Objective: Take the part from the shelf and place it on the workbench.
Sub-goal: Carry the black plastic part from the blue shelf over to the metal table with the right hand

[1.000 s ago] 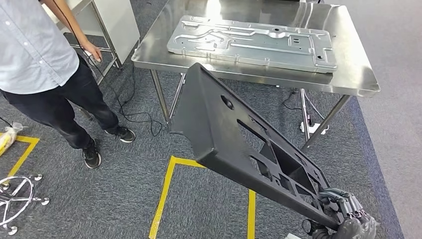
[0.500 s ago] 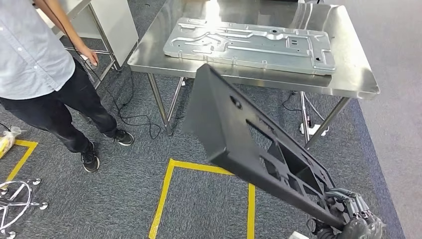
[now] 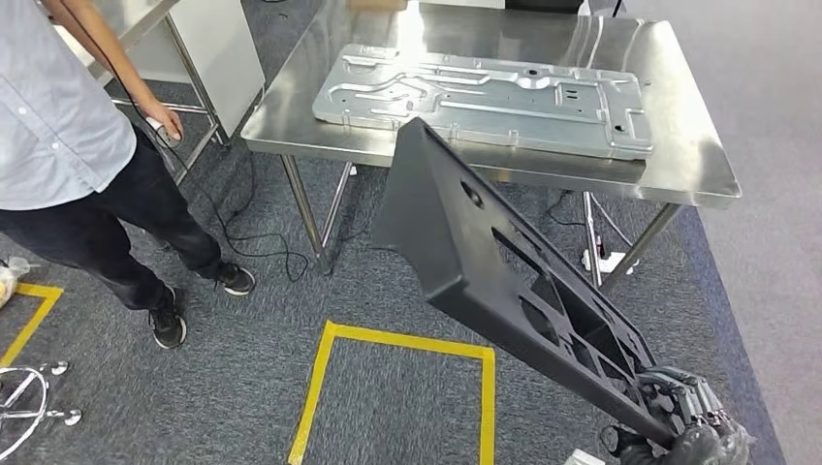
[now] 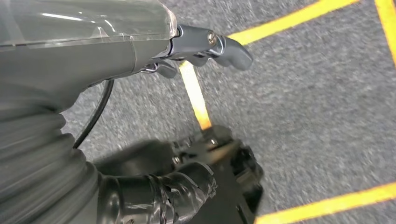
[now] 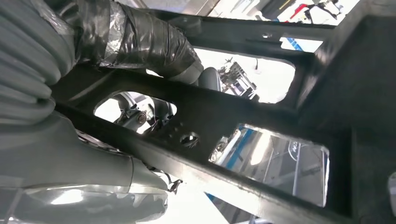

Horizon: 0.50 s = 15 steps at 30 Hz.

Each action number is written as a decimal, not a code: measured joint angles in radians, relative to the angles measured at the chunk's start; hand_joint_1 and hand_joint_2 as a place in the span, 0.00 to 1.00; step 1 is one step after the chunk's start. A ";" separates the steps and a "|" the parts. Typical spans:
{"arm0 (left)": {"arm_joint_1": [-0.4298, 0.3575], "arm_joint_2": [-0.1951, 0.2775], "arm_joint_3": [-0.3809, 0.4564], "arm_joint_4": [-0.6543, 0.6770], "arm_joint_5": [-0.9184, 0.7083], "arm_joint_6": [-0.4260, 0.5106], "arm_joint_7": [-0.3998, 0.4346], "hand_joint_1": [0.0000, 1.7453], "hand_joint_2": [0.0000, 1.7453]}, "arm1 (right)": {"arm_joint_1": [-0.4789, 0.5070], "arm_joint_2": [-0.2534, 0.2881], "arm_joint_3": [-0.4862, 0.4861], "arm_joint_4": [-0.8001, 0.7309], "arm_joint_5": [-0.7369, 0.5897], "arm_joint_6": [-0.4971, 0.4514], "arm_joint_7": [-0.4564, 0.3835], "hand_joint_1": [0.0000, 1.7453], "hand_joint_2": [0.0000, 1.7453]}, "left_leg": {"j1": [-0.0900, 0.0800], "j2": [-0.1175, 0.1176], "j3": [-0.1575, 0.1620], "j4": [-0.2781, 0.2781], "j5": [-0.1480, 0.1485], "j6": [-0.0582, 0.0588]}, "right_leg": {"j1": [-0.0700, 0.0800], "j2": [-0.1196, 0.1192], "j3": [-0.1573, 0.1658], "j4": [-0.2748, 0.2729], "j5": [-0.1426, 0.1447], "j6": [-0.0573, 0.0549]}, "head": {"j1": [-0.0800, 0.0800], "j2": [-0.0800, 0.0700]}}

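The long black plastic part (image 3: 485,252) slants up from the lower right of the head view, and its far end reaches the front edge of the steel workbench (image 3: 679,116). My right hand (image 3: 688,426) grips the part's near end. In the right wrist view the taped fingers (image 5: 140,42) wrap one bar of the part's open frame (image 5: 224,116). My left hand (image 4: 93,51) hangs over the carpet, thumb and fingers apart with nothing between them.
A large stamped metal panel (image 3: 485,92) covers much of the workbench top. A person (image 3: 68,136) stands at the left beside a white cabinet (image 3: 218,48). Yellow tape (image 3: 388,339) marks the carpet, cables trail under the bench, and a chair base (image 3: 24,402) sits lower left.
The whole view has shifted as the camera moved toward the bench. The part's far end sits a little further right in the view and still overlaps the bench's front edge. My right hand keeps its grip.
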 joint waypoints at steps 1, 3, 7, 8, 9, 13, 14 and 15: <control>0.001 0.000 0.000 0.000 0.000 0.000 0.000 0.00 1.00 | 0.000 0.000 0.000 0.000 0.000 0.000 0.000 1.00 1.00 | 0.003 -0.001 0.006 -0.007 0.000 0.005 | 0.000 -0.001 0.000 0.007 -0.005 0.006 | 0.000 0.000; 0.001 0.000 0.000 0.000 -0.001 0.000 0.000 0.00 1.00 | -0.001 0.000 -0.001 0.000 0.000 0.000 0.000 1.00 1.00 | 0.009 0.000 0.020 -0.020 -0.001 0.015 | -0.002 -0.002 -0.032 0.078 -0.041 0.016 | 0.001 0.000; 0.002 -0.001 0.000 0.000 -0.001 -0.001 0.000 0.00 1.00 | 0.000 0.000 -0.001 0.000 -0.001 0.000 0.001 1.00 1.00 | 0.009 0.000 0.042 -0.022 -0.021 0.020 | -0.010 -0.003 -0.175 0.289 -0.089 0.030 | 0.002 0.000; 0.003 -0.001 0.000 0.000 -0.001 -0.001 0.000 0.00 1.00 | 0.000 0.000 -0.001 0.000 -0.001 0.000 0.001 1.00 1.00 | 0.010 -0.001 0.051 -0.022 -0.028 0.018 | -0.012 -0.003 -0.178 0.269 -0.055 0.032 | 0.002 0.000; 0.003 -0.001 0.000 0.000 -0.001 -0.001 0.000 0.00 1.00 | 0.000 0.000 -0.002 0.001 -0.001 0.000 0.001 1.00 1.00 | 0.010 -0.001 0.063 -0.022 -0.035 0.015 | -0.015 -0.004 -0.162 0.213 -0.007 0.032 | 0.002 0.000; 0.002 -0.002 0.000 0.000 0.000 -0.001 0.001 0.00 1.00 | -0.001 0.000 -0.002 0.002 -0.003 0.000 0.001 1.00 1.00 | 0.006 -0.003 0.085 -0.021 -0.063 -0.007 | -0.010 -0.008 -0.090 0.031 0.073 0.016 | 0.002 0.000; 0.001 -0.002 0.000 0.000 0.000 -0.001 0.001 0.00 1.00 | -0.001 0.000 -0.003 0.003 -0.004 0.000 0.001 1.00 1.00 | 0.005 -0.002 0.087 -0.024 -0.066 -0.013 | -0.007 -0.006 -0.088 0.027 0.068 0.009 | 0.002 0.000; 0.000 -0.002 0.000 0.000 0.000 -0.001 0.001 0.00 1.00 | -0.001 0.000 -0.004 0.003 -0.004 0.000 0.001 1.00 1.00 | 0.005 -0.001 0.090 -0.027 -0.068 -0.019 | -0.009 -0.005 -0.086 0.025 0.067 0.002 | 0.001 0.000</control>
